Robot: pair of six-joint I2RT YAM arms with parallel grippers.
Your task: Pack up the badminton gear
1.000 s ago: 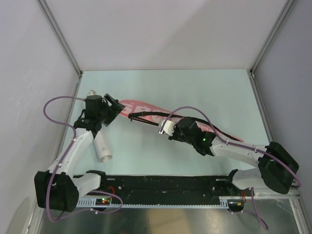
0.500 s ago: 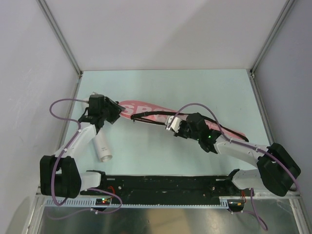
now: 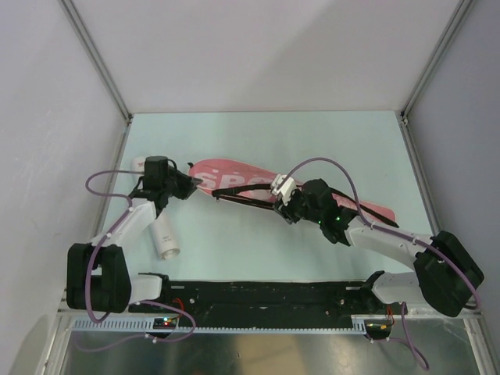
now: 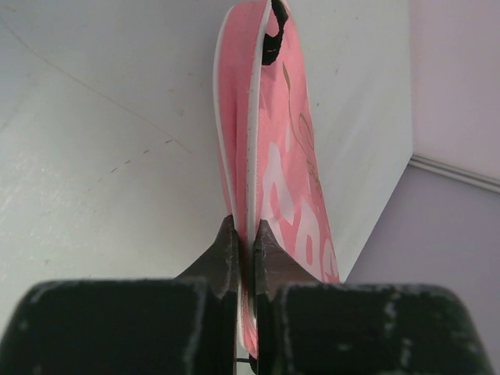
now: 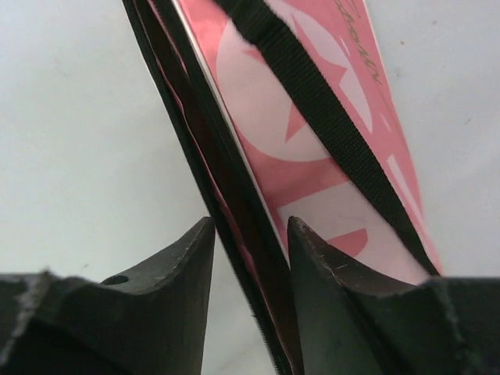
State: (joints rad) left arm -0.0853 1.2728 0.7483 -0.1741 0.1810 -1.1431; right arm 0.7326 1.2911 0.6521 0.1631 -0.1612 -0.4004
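Note:
The pink "SPORT" bag (image 3: pixel 234 178) lies slanting across the middle of the table, and its black strap (image 3: pixel 242 200) trails along the near side. My left gripper (image 3: pixel 195 184) is shut on the bag's thin left end; in the left wrist view the fingertips (image 4: pixel 232 248) pinch the pink and white edge of the bag (image 4: pixel 285 172). My right gripper (image 3: pixel 283 207) stands open astride the bag's black zipper edge (image 5: pixel 234 211), a finger on each side, over the bag's pink face (image 5: pixel 312 133) and strap (image 5: pixel 328 101). A long white tube (image 3: pixel 162 233) lies under my left arm.
A black rail (image 3: pixel 266 297) runs along the table's near edge between the arm bases. Grey walls with metal posts (image 3: pixel 405 117) close in the left, back and right sides. Purple cables loop above both arms.
My left gripper has come down and shut on the bag's left end. My right gripper has opened and shifted slightly back along the bag's zipper edge.

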